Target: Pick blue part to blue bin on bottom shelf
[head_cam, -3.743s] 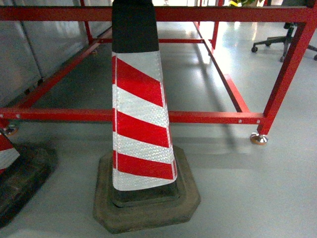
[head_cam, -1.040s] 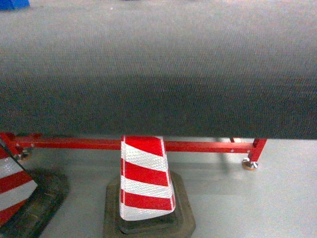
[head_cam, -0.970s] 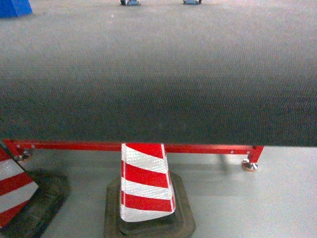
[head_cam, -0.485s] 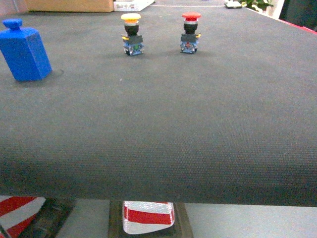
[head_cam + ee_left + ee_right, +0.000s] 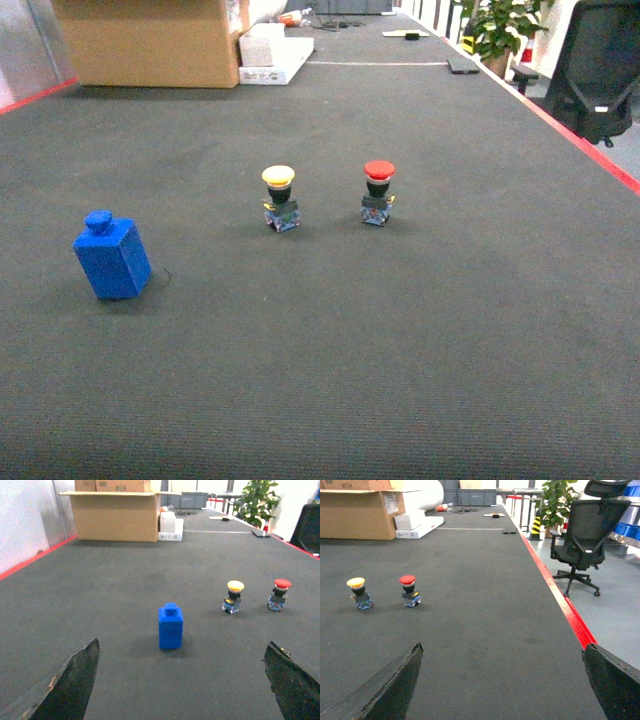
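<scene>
Head view: blue part (image 5: 112, 258) stands upright on the dark table mat (image 5: 400, 330), well left of the yellow button (image 5: 280, 196) and the red button (image 5: 378, 190).
Left claw (image 5: 182, 680): fingers spread wide apart, empty, low over the mat, blue part centred ahead between them and not touched.
Right claw (image 5: 502, 680): fingers also wide apart, empty, nowhere near the blue part.
Cardboard box (image 5: 150, 40): far behind the blue part.
Blue bin, bottom shelf: not in sight in any view now.
Progress: nothing grasped yet; reaching, gripping, carrying and dropping into the bin all remain, I judge.
</scene>
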{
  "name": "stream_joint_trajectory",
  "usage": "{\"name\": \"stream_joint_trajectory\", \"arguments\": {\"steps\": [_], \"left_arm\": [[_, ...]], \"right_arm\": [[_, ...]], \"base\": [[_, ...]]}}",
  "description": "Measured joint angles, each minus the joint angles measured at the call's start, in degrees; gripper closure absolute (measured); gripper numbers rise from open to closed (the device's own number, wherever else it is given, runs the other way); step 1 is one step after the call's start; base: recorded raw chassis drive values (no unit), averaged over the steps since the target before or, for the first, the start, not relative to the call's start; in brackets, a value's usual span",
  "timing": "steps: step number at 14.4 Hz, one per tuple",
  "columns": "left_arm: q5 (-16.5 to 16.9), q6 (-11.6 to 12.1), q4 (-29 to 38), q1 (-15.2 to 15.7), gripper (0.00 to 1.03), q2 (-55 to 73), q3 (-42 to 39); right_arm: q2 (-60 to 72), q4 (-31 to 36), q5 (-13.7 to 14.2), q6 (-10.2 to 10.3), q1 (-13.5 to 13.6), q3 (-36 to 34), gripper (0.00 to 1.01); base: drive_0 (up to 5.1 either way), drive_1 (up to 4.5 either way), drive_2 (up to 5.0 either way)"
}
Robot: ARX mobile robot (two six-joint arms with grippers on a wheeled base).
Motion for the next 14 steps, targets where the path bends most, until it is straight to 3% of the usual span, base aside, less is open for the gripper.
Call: {"name": "stream_joint_trajectory", "arguments": {"steps": [12,13,14], "left_arm": [[-0.04,0.0,-0.24,0.0,0.05,0.0,0.0],[-1.44,-0.37,-1.75,-0.52,0.05,0.31,0.24],[-9.86,-2.54,-7.3,-4.59,0.05,3.87,2.32]], "right_arm": [[0.0,-0.02,0.07,0.0,0.0,0.0,0.03],[0.0,-0.02,0.07,0.0,0.0,0.02,0.03],[0.0,-0.07,0.11,0.0,0.0,0.0,0.03]], "base": [[0.0,0.0,0.0],[0.0,0.0,0.0],[0.0,0.0,0.0]]}}
